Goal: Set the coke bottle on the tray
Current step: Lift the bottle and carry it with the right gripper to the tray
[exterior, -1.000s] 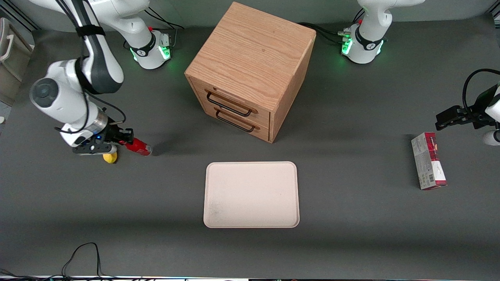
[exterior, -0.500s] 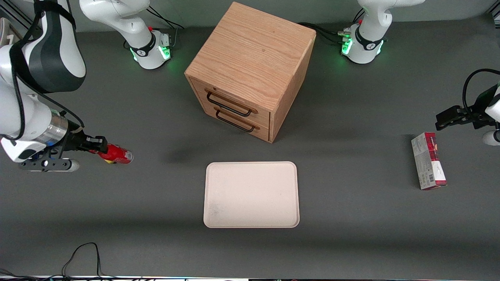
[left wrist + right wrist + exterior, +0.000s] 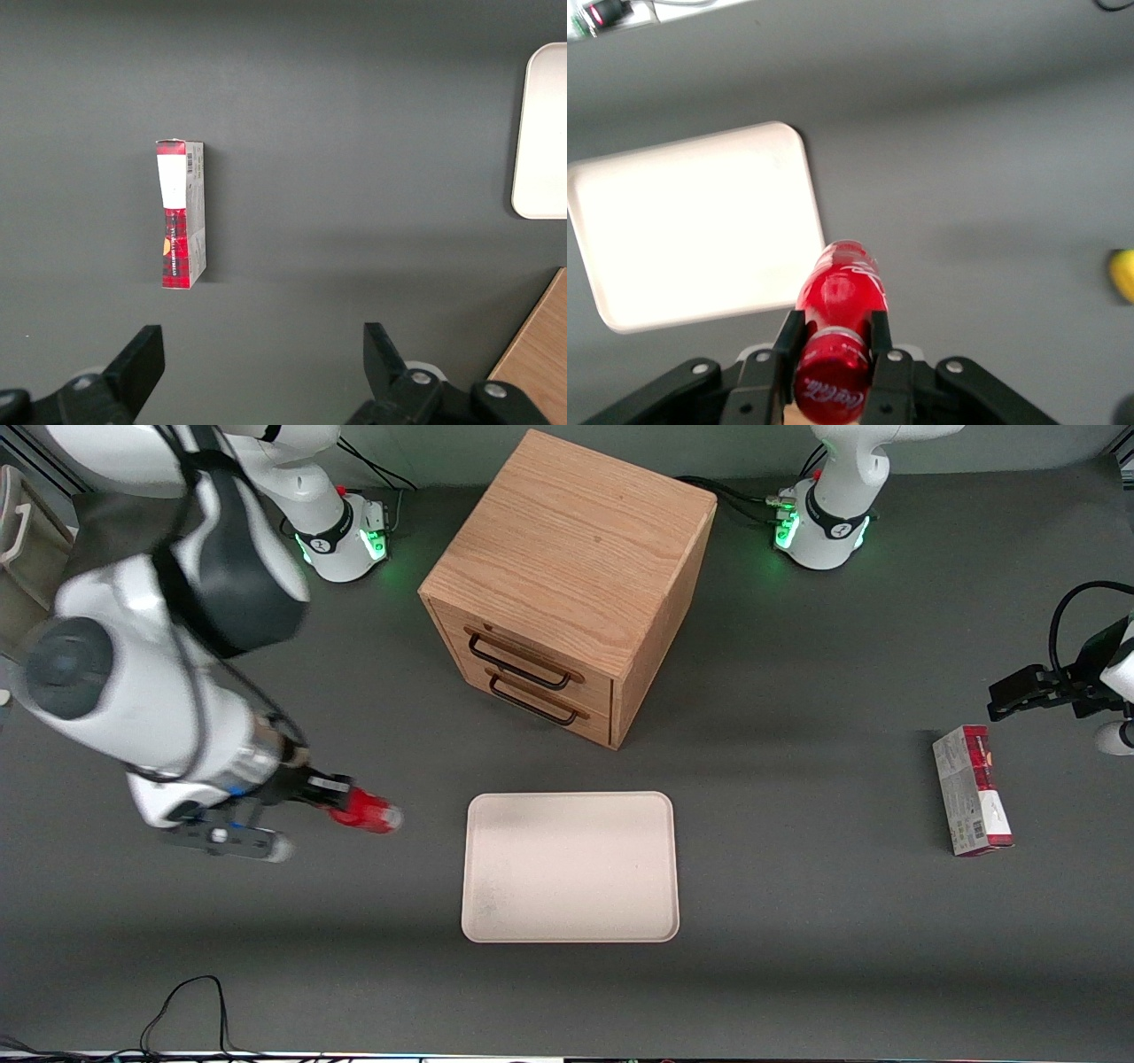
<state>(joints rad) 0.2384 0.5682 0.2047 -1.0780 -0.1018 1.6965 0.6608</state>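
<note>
The gripper (image 3: 341, 802) is clamping the coke bottle (image 3: 368, 813) by its neck, needing level carriage over the tray (image 3: 570, 865).

A dark grey matte table (image 3: 797, 974) is seen under even light. A wooden two-drawer cabinet (image 3: 571, 558) is set toward twelve o'clock, and a black cable (image 3: 182, 1001) is looped at seven o'clock.

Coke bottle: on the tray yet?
No. The coke bottle is gripped in the claw, off to the side of the tray toward the working arm's end, and the tray has nothing on it.
</note>
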